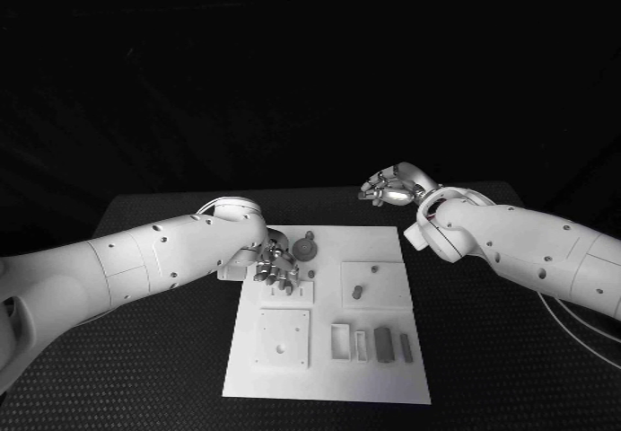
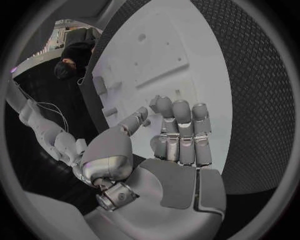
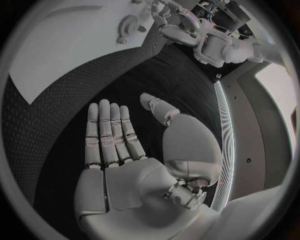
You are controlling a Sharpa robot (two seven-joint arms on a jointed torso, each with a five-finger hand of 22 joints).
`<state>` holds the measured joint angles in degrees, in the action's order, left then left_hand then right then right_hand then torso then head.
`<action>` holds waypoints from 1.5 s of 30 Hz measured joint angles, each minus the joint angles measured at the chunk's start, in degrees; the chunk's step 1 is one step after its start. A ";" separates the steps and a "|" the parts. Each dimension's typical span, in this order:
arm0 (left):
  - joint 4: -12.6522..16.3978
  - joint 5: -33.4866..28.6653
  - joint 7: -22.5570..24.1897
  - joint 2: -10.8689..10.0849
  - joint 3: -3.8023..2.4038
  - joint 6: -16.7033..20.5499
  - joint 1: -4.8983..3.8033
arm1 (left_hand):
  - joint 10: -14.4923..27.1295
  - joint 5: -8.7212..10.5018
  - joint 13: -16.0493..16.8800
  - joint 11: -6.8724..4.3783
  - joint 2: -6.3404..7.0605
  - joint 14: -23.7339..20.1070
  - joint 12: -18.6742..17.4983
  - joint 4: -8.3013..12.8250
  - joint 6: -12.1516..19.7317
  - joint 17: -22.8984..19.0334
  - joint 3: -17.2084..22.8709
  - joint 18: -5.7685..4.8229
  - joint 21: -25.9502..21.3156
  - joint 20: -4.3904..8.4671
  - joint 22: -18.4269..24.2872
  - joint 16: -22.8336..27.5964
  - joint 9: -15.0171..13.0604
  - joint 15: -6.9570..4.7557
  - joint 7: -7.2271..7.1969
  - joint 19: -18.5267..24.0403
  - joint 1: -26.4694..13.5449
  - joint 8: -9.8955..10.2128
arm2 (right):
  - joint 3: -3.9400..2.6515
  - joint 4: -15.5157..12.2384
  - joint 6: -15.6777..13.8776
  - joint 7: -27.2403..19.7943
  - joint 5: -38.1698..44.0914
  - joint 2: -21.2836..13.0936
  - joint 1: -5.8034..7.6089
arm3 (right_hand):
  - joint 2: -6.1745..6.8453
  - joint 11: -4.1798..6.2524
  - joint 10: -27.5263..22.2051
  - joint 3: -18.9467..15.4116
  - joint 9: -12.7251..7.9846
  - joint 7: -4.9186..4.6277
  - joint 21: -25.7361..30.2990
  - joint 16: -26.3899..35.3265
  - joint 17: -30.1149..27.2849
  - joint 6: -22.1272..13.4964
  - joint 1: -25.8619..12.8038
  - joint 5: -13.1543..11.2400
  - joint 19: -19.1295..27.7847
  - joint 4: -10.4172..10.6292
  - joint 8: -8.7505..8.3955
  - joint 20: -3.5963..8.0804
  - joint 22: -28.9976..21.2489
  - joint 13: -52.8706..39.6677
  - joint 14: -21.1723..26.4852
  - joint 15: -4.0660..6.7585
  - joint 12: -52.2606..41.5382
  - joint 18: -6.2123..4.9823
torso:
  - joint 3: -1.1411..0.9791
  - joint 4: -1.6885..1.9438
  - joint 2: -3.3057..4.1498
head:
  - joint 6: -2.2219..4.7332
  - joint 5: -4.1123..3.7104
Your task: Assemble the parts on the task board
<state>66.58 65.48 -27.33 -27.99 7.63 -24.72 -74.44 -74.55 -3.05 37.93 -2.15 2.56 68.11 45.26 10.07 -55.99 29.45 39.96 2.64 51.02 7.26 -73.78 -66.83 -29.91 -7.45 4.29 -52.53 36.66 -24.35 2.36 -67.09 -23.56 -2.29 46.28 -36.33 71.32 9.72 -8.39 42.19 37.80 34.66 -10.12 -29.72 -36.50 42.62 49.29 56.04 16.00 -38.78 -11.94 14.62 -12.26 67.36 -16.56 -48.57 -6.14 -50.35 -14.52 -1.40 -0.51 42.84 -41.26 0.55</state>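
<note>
This looks like a robotics lab: a black table (image 1: 155,359) with a dimpled mat stands before dark drapes, carrying a white task board (image 1: 330,377) of test fixtures, with cables (image 2: 53,112) trailing and equipment racks (image 3: 219,12) at the room's edge.

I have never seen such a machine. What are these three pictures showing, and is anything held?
This is a robot with two white arms, each ending in a silver hand. One picture looks down from its head; the two round ones come from cameras at its wrists. On the black table lies a white task board with small grey parts, such as a round toothed part. The left hand hovers over the board's upper left area, its fingers bent, holding nothing. The right hand is beyond the board over the table, open and empty.
</note>
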 measured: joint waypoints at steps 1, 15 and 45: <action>0.00 -0.03 0.01 0.00 0.00 0.00 0.00 | 0.00 0.00 0.05 0.00 0.00 0.00 0.00 0.00 -0.14 0.00 0.00 0.00 0.00 0.00 -0.03 0.00 0.00 0.00 -0.14 0.00 -0.01 0.00 | 0.00 0.00 0.00 0.00 0.00 0.00 0.00 | 0.00 0.00 0.00 0.00 0.00 0.00 0.00 0.00 0.00 0.00 0.00 0.04 0.00 0.00 0.00 0.00 0.00 0.01 0.00 0.00 0.00 0.00 | 0.00 0.01 -0.01 | -0.01 0.00; -0.27 -0.29 0.25 0.24 0.07 0.02 0.23 | -0.60 0.00 0.46 -0.21 -1.24 0.11 0.00 2.00 -0.73 0.35 0.70 0.00 0.00 0.10 -0.42 -0.22 -0.34 0.11 -0.29 -0.32 3.93 0.21 | 0.00 -0.01 0.04 0.00 0.00 0.03 0.00 | 0.00 0.00 0.00 0.00 0.00 0.00 0.00 0.00 -0.05 0.00 0.00 0.03 0.00 0.00 0.00 0.00 0.05 0.05 -0.01 0.01 0.00 0.00 | 0.00 0.05 -0.02 | -0.01 0.03; 1.01 -5.76 0.94 -1.82 0.12 6.51 0.35 | -4.09 -5.23 2.24 -2.05 -3.62 2.59 0.89 4.82 -5.03 1.94 1.02 0.00 0.89 0.92 -1.16 -3.06 -1.13 -0.55 -0.55 -2.98 9.97 0.10 | 0.00 0.03 0.09 -0.01 0.00 -0.11 -0.01 | 0.00 0.00 0.00 0.00 0.00 0.01 0.00 0.00 -0.05 0.01 0.00 0.21 0.00 0.00 0.00 0.00 0.14 0.15 -0.02 0.02 0.00 0.00 | -0.02 0.07 -0.04 | -0.16 0.09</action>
<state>67.59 59.72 -26.38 -29.81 7.75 -18.20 -74.08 -78.64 -8.27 40.17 -4.20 -1.06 70.70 46.15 14.89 -61.02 31.39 40.98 2.65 51.91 8.17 -74.95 -69.89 -31.04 -8.00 3.74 -55.51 46.63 -24.25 2.36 -67.06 -23.47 -2.29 46.28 -36.45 71.32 9.72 -8.39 42.19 37.80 34.66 -10.11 -29.72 -36.50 42.58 49.30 56.04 16.21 -38.78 -11.94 14.62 -12.26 67.50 -16.41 -48.59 -6.12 -50.35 -14.52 -1.42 -0.44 42.80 -41.42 0.64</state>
